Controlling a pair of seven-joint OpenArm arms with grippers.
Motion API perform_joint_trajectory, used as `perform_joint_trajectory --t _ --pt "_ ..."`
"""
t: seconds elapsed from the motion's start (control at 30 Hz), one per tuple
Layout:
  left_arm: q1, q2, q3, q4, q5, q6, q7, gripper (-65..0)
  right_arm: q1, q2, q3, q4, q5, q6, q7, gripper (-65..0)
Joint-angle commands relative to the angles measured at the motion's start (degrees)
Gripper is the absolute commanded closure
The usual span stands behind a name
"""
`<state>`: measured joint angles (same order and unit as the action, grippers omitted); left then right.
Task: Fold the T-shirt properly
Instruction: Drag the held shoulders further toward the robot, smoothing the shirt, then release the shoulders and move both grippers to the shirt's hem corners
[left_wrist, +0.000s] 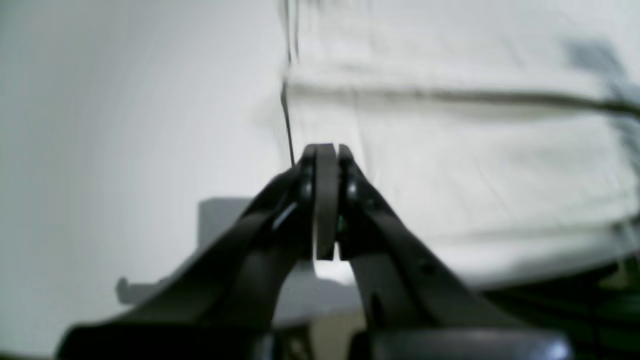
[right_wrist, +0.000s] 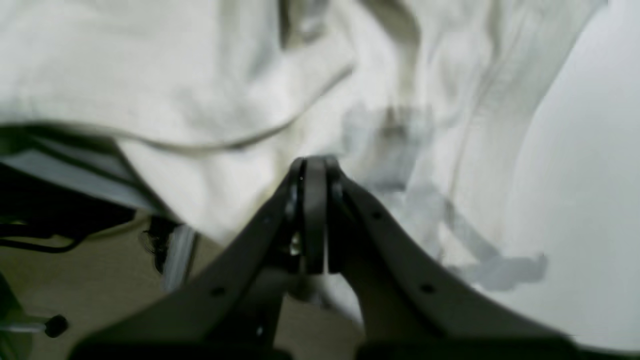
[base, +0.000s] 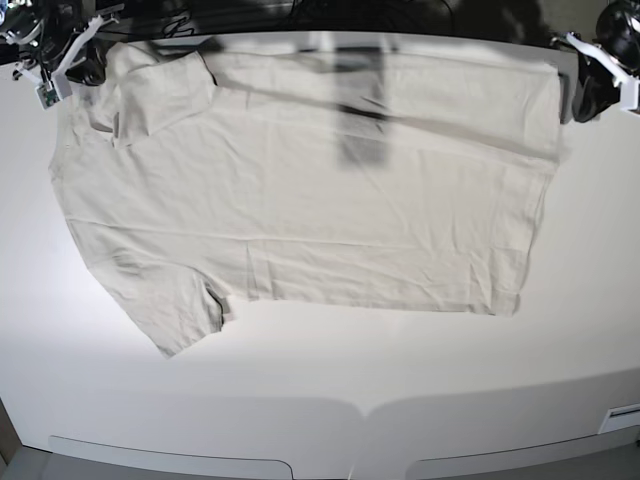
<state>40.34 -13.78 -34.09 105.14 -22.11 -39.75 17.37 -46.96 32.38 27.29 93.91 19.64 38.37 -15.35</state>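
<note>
Base view: T-shirt flat, far edge at table rim

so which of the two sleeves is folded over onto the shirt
The sleeve at the top left of the base view: it lies doubled back over the T-shirt. The other sleeve, lower left, sticks out flat on the table.

Both grippers are built alike: two matte black fingers that flare wide at the base and taper to slim, rounded tips with flat grey pads between them. On the left gripper small glossy fasteners sit beside the pads. The right gripper shows small round screw holes along each finger's outer flank. In the base view the arms' end sections appear as white angular brackets over black housings, left arm, right arm.
</note>
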Motion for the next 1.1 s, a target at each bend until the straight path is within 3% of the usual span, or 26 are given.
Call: perform_joint_trajectory --t 0.0,0.27,0.43,0.67,0.8,0.83,0.9,0.93,1.07 --pt "-0.42 -0.72 -0.39 0.94 -0.92 -0.25 -0.52 0.0 -0.35 1.09 0.61 1.64 0.55 -0.26 0.96 0.0" --pt "-12.15 -0.72 -0.37 0.15 -0.9 -0.25 2.27 0.0 2.45 3.85 0.87 4.98 0.55 -6.4 1.11 0.0" --pt "-23.28 -0.72 -0.37 -6.73 -1.18 -0.25 8.44 0.0 9.55 3.78 0.85 4.98 1.95 -6.71 0.26 0.0" --pt "-36.02 -2.4 -0.26 -25.42 -3.48 -0.25 8.76 0.0 18.91 3.65 0.81 4.98 3.58 -6.67 -8.61 0.0" --pt "-43.12 -4.5 0.46 -34.53 -3.45 -0.25 8.76 0.0 22.56 3.63 0.81 4.98 3.61 -6.64 -11.74 -21.8" --pt "-44.94 -5.11 1.22 -36.52 -3.45 -0.25 8.76 -2.9 23.15 3.61 0.81 4.98 3.61 -6.67 -11.89 -24.4" --pt "-48.65 -6.49 3.93 -40.68 -3.45 -0.25 8.76 -18.0 23.8 3.63 0.81 4.98 4.2 -6.62 -12.79 -25.6" --pt "-50.64 -7.19 5.84 -42.93 -3.41 -0.25 8.79 -21.8 23.98 3.63 0.81 4.96 5.29 -6.58 -13.79 -25.6" --pt "-59.17 -8.83 15.23 -52.98 -0.63 -0.25 7.78 -22.6 24.06 3.34 0.81 4.96 7.85 -5.9 -17.51 -25.6"
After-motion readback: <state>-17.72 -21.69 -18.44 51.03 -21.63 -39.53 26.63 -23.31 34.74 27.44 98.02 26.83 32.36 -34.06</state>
